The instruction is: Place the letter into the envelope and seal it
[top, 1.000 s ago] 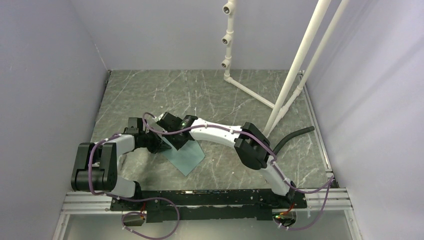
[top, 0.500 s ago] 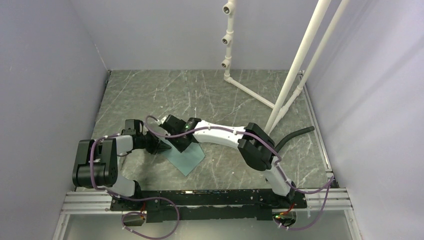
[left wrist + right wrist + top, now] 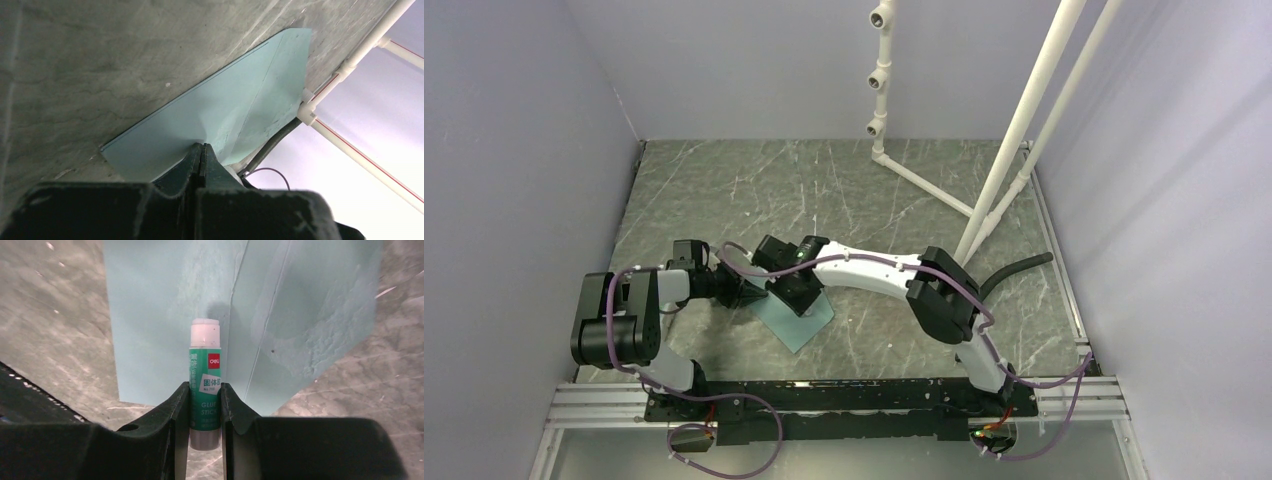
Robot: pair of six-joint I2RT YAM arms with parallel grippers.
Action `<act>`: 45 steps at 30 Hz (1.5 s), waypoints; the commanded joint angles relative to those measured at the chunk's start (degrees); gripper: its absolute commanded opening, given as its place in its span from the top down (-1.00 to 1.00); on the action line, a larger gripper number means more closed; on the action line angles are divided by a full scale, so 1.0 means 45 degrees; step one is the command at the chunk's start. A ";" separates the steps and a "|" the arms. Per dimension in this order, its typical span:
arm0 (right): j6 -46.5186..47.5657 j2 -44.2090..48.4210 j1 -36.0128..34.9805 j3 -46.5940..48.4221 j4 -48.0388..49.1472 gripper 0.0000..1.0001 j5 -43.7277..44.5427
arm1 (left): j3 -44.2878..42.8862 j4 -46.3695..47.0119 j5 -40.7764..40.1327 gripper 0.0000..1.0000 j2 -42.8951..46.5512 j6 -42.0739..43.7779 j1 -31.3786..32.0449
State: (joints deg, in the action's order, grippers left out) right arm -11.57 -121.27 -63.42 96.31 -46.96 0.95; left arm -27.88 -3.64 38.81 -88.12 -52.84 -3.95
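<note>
Over the envelope (image 3: 165, 315), right gripper (image 3: 205, 405) clamps a "deli" glue stick (image 3: 205, 365); left gripper (image 3: 201, 150) presses on the envelope.

Matt paper envelope (image 3: 165, 315); plastic glue stick (image 3: 205, 375)

Plain lilac-grey walls (image 3: 524, 120) close in a dark, white-veined marble tabletop (image 3: 754, 180). At upper centre stands a white pipe (image 3: 880, 70) with fittings. Two white poles (image 3: 1034, 110) slant across the upper right. A metal rail (image 3: 594, 403) runs along the bottom. The light is soft and even.
</note>
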 commanded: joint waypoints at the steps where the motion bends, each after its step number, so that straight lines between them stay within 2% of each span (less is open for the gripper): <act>1: -0.0103 0.0074 0.0244 0.1359 -0.0455 1.00 -0.0491 | 0.0388 -0.0490 -0.1494 0.95 -0.0377 0.0642 0.0116; 5: 0.0122 0.0342 0.0404 0.1471 -0.0088 1.00 -0.0847 | 0.0154 -0.0271 -0.0564 0.95 0.0078 0.0670 0.0112; 7: 0.0233 0.0995 0.0631 0.0871 0.0792 1.00 -0.1558 | -0.0068 -0.0257 0.0081 0.85 0.0390 0.0621 0.0118; 8: 0.0270 0.1362 0.0777 0.0488 0.1288 1.00 -0.2020 | -0.0227 -0.0230 0.0453 0.77 0.0542 0.0635 0.0123; 12: 0.0561 0.3144 0.1551 -0.1351 0.3391 1.00 -0.3887 | -0.0847 -0.0273 0.1787 0.07 0.1731 0.0068 0.0113; 15: 0.0895 0.4342 0.2227 -0.2656 0.4882 1.00 -0.4836 | -0.1531 -0.1123 0.2307 -0.34 0.2803 -0.0307 0.0117; 18: 0.1721 0.5317 0.2474 -0.3531 0.6073 1.00 -0.5364 | -0.2096 -0.1610 0.2922 -0.59 0.3657 -0.0818 0.0115; 21: 0.2222 0.5864 0.2571 -0.3888 0.6926 1.00 -0.5785 | -0.2243 -0.0947 0.3931 -0.70 0.4443 -0.1469 0.0115; 26: 0.2338 0.6285 0.2628 -0.3981 0.8143 1.00 -0.6521 | -0.2304 0.1204 0.5966 -0.76 0.5144 -0.2683 0.0119; 32: 0.2414 0.6198 0.2648 -0.3488 0.8466 1.00 -0.7097 | -0.2904 0.0497 0.6786 -0.75 0.5830 -0.2291 0.0115; 35: 0.2455 0.6229 0.2648 -0.3372 0.8427 1.00 -0.7160 | -0.3024 -0.0182 0.7061 -0.56 0.6051 -0.1990 0.0116; 39: 0.2933 0.6233 0.2667 -0.3200 0.8269 1.00 -0.7352 | -0.3050 -0.0856 0.7324 -0.17 0.6130 -0.1710 0.0115; 45: 0.3292 0.6169 0.2676 -0.3020 0.7965 1.00 -0.8118 | -0.3152 -0.2177 0.7173 -0.08 0.6415 -0.0723 0.0128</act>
State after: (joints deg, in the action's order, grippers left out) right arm 0.60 -95.07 -51.51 79.70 -12.53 -31.73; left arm -39.88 -9.08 69.38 -61.06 -60.12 -3.55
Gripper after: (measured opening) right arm 0.269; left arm 0.546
